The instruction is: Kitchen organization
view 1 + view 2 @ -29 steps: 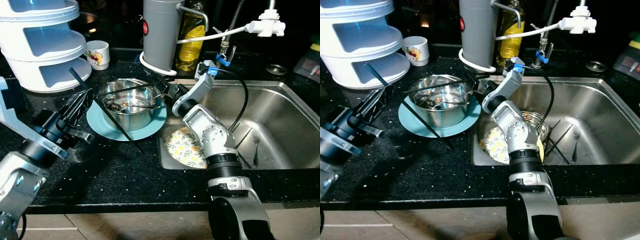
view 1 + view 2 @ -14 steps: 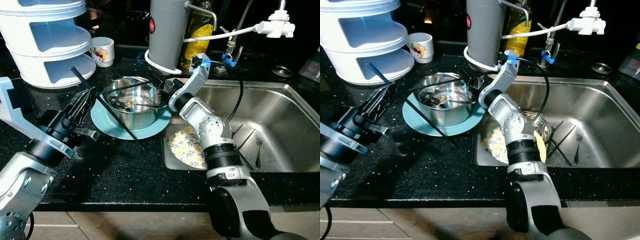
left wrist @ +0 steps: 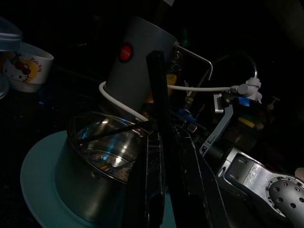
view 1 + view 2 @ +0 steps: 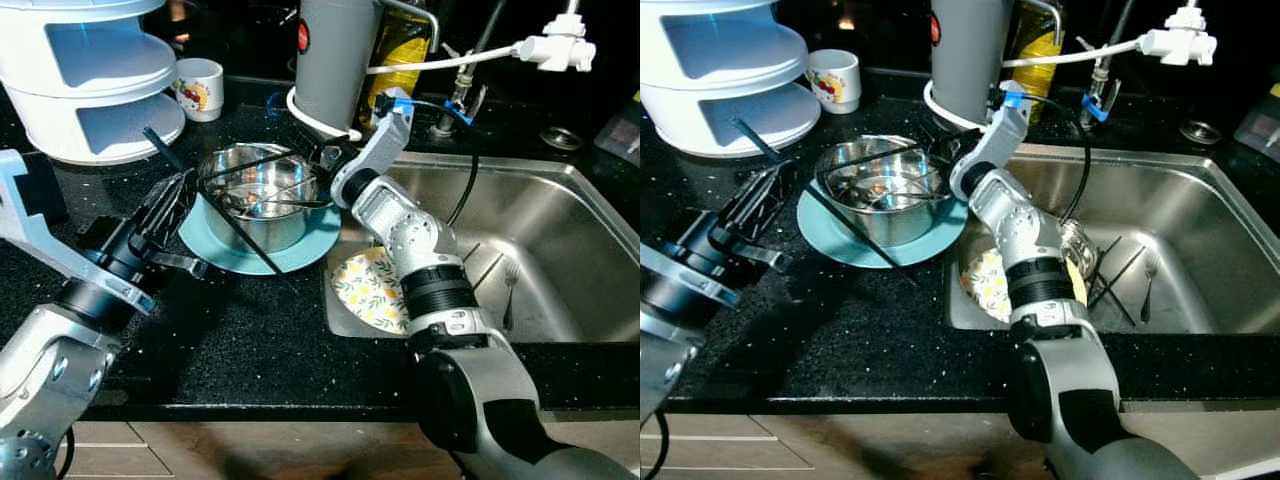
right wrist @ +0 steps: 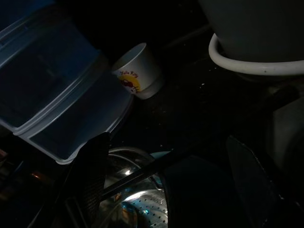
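You are partway through. The steel bowl (image 4: 258,200) sits on the blue plate (image 4: 305,252) on the counter. Your right gripper (image 4: 315,152) reaches over the bowl with its fingers spread wide. Your left gripper (image 4: 215,200), at the bowl's 9 o'clock, is closed on a black chopstick. A flowered plate (image 4: 370,293) and a fork (image 4: 508,296) wait in the sink (image 4: 560,190), at the bowl's 3 o'clock.

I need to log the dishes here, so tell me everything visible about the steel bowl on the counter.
The steel bowl is round, shiny metal with straight sides, upright on a teal plate on the black counter, left of the sink. Some utensil-like metal lies inside. The right gripper reaches across its rim, one black chopstick lying over the top.
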{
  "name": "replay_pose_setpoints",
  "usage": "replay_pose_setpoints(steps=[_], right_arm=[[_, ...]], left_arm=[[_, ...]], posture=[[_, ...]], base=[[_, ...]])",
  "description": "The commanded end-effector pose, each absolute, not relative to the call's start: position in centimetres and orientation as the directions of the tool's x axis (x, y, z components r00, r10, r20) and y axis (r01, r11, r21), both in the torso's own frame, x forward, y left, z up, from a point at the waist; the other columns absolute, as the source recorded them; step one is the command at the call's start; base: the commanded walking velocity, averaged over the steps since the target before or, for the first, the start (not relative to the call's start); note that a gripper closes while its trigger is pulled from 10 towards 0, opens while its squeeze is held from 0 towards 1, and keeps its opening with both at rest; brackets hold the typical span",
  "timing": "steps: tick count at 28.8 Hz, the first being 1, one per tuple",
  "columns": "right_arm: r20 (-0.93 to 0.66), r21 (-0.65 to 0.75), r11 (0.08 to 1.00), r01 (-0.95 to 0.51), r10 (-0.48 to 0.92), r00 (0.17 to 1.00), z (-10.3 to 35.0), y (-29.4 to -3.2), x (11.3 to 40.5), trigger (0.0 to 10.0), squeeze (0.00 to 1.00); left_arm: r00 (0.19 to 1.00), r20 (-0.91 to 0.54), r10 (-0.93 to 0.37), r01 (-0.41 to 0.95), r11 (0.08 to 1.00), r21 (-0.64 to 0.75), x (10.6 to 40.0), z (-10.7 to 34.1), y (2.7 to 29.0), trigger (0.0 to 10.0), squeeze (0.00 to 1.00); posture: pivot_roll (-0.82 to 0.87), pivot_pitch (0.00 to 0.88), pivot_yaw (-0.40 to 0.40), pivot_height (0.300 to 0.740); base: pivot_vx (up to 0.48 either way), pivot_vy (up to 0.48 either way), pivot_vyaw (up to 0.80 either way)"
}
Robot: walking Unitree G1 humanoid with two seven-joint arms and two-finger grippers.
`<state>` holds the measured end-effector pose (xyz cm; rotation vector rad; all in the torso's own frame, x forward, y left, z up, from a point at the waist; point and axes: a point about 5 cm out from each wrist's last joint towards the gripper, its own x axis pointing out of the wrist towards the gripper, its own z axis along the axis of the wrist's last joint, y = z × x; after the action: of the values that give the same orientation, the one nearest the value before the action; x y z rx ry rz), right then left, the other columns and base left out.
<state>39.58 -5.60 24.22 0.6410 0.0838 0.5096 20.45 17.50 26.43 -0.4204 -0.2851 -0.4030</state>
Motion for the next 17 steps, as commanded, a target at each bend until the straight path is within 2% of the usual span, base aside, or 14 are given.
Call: replay_pose_setpoints(steps=[1,5,6,7,8,17], right_arm=[[0.039,0.602,0.693,-0.398,0.472,0.881,23.5,-5.5,39.72,10.0,0.0],[0.038,0.596,0.695,-0.401,0.475,0.879,23.55,-5.41,39.74,10.0,0.0],[0.041,0.597,0.694,-0.402,0.475,0.879,23.56,-5.47,39.76,1.7,0.0],[0.041,0.597,0.694,-0.402,0.475,0.879,23.56,-5.47,39.76,1.7,0.0],[0.043,0.598,0.693,-0.402,0.473,0.88,23.55,-5.58,39.8,0.0,0.0],[0.052,0.603,0.691,-0.4,0.466,0.883,23.58,-5.95,39.91,0.0,0.0]], left_arm=[[0.895,0.301,-0.33,0.424,0.838,-0.344,20.43,25.75,17.25,10.0,0.0],[0.896,0.299,-0.328,0.422,0.837,-0.347,20.42,25.68,17.25,10.0,0.0],[0.897,0.298,-0.328,0.422,0.837,-0.348,20.41,25.66,17.23,10.0,0.0],[0.897,0.298,-0.328,0.422,0.837,-0.348,20.41,25.66,17.23,10.0,0.0],[0.897,0.297,-0.326,0.42,0.837,-0.35,20.39,25.62,17.22,10.0,0.0],[0.899,0.295,-0.323,0.417,0.838,-0.351,20.47,25.56,17.31,10.0,0.0]], posture=[[0.17,0.068,-0.147,0.74],[0.17,0.069,-0.148,0.74],[0.17,0.069,-0.148,0.74],[0.17,0.069,-0.148,0.74],[0.17,0.069,-0.149,0.74],[0.17,0.063,-0.147,0.74]], base=[[0.0,0.0,0.0],[0.0,0.0,0.0],[0.0,0.0,0.0],[0.0,0.0,0.0],[0.0,0.0,0.0],[0.0,0.0,0.0]])
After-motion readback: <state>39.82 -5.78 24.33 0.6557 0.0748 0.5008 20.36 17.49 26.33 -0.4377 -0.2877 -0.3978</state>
